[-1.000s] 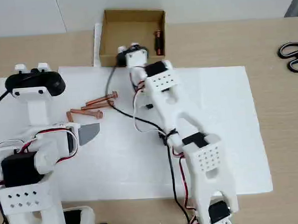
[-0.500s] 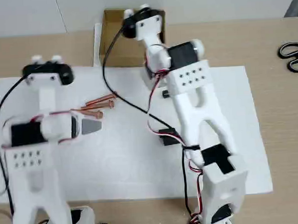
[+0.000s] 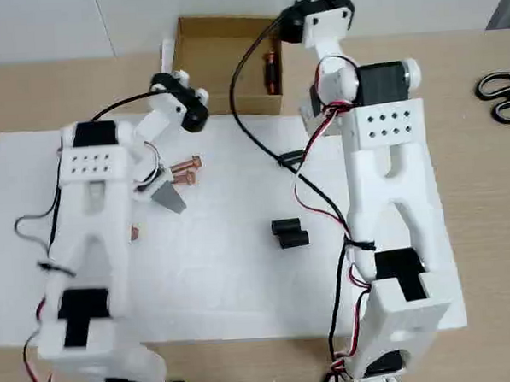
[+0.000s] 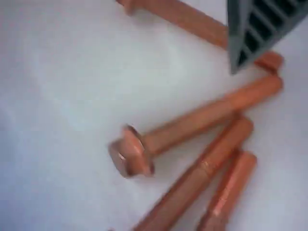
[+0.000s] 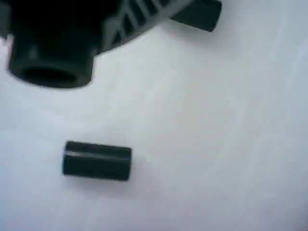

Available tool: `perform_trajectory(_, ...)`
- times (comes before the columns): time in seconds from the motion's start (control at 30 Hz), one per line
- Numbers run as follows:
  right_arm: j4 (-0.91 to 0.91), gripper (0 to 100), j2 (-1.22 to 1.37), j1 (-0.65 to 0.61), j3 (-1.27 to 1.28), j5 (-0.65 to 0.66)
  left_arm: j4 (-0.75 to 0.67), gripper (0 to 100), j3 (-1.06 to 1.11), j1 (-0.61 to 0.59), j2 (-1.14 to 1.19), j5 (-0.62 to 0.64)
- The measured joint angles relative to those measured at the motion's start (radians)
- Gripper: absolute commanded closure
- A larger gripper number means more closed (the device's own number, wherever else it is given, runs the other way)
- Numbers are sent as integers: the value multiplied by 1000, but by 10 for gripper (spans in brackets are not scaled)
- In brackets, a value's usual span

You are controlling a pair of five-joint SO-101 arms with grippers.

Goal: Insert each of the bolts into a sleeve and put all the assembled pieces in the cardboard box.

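Several copper bolts lie loose on the white sheet, seen in the high view just in front of the box. My left gripper hovers over them, open and empty, with one grey finger above a bolt shaft. Two black sleeves lie side by side mid-sheet and a third sleeve lies farther back. My right gripper is low over the sheet beside one lying sleeve, with another sleeve close against it. The cardboard box holds an assembled piece.
My right arm stretches along the sheet's right half up to the box's right corner. The left arm covers the left half. Scissors lie on the wooden table at far right. A bolt end pokes out beside the left arm.
My left arm has swung forward from the near left to above the bolts. My right arm has pulled away from the box and shifted right, uncovering the sleeves.
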Motion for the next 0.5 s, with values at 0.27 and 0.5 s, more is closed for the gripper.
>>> perform_trajectory(0.27,2,995,0,3,0,0,121,644,-198,-89,137,-52)
perform_trajectory(0.5,2,995,0,-2,0,0,256,644,-275,-152,141,-144)
